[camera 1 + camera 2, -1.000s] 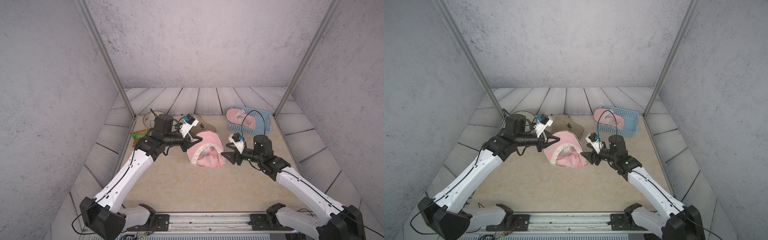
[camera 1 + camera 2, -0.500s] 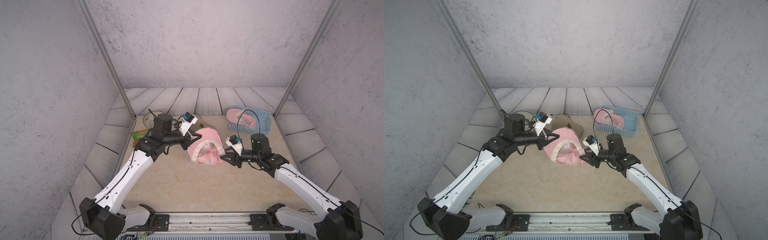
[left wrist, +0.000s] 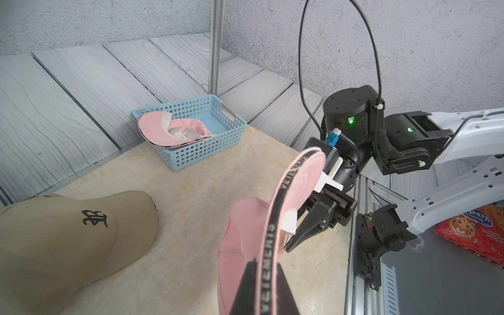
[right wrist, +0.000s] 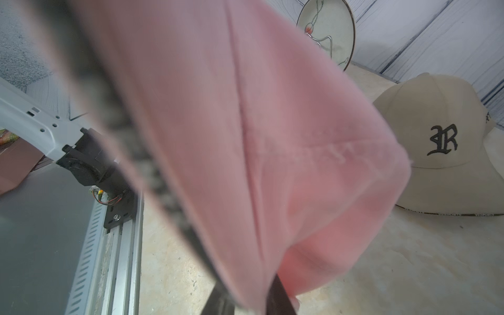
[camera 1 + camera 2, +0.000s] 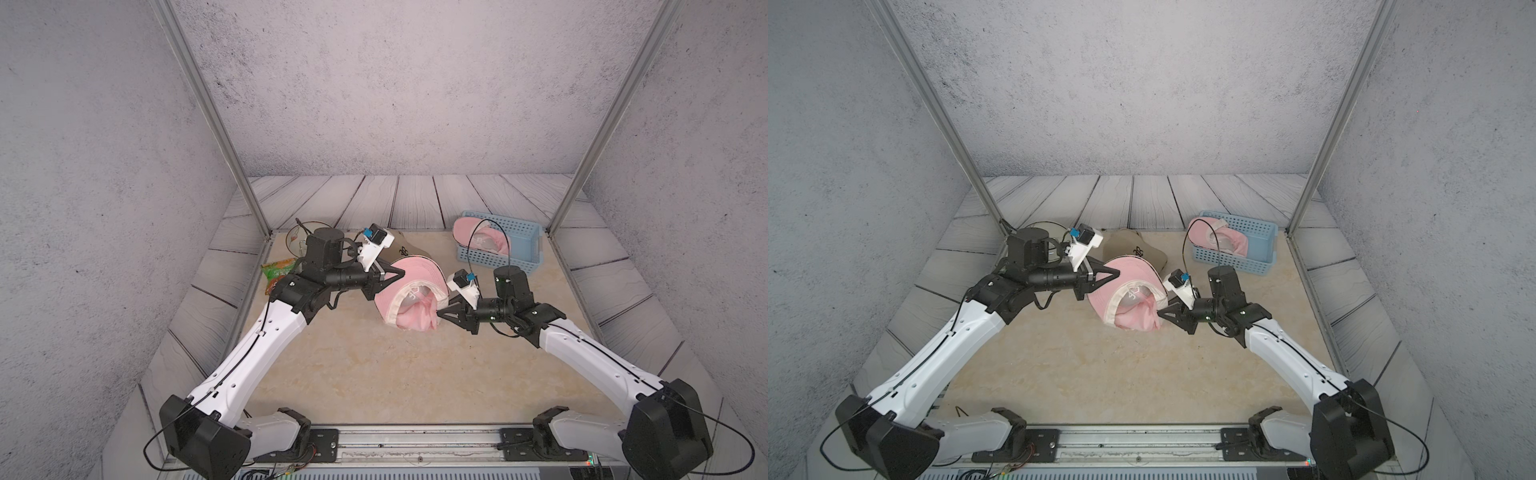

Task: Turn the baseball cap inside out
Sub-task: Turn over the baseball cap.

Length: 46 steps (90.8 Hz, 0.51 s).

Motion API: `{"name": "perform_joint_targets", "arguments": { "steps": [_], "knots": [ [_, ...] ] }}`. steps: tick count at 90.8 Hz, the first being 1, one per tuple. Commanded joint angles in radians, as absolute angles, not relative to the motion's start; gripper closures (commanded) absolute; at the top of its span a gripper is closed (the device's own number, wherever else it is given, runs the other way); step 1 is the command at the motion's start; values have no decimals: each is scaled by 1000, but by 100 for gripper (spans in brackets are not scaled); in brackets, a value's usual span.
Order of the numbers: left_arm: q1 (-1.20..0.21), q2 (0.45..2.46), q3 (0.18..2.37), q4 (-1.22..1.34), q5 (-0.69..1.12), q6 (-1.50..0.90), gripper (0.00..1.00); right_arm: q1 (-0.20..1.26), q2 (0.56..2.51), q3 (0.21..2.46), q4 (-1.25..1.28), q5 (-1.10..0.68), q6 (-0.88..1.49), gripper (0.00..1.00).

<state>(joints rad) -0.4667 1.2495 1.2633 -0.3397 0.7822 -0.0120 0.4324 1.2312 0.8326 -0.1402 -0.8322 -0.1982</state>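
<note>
Counter [image 5: 374, 374]: near half bare, room to pull toward the rail [image 5: 415, 432]. Blue basket [image 5: 511, 257] and tan cap [image 5: 401, 249] crowd the far side, so don't swing back. Baseball cap [image 5: 415, 274] hangs mid-counter, crown sagging. Left gripper [image 3: 266, 270] clamped on brim edge. Right gripper [image 5: 441, 312] jaws narrow around crown fabric; can't tell if it bites. Risk: thin pinch slips, crown flops back.

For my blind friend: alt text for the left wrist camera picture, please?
A pink fabric baseball cap is gripped by the left gripper, with the right gripper part open at its crown; behind it lie a tan fabric cap and a blue plastic basket.
</note>
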Motion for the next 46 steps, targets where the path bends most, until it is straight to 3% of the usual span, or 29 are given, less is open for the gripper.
{"name": "perform_joint_targets", "arguments": {
  "steps": [1,14,24,35,46],
  "knots": [
    [-462,1216,1267,-198,868,-51,100,435,1260,836,-151,-880,-189,78],
    [-458,1212,1264,-180,851,-71,100,434,1266,829,-138,-873,-181,83],
    [-453,1212,1254,-139,843,-110,100,435,1266,818,-101,-765,-116,96],
    [-451,1212,1238,-105,820,-151,100,435,1272,821,-65,-369,100,100],
    [-451,1221,1223,-41,791,-243,100,433,1327,900,-204,2,311,100]
  ]
}}
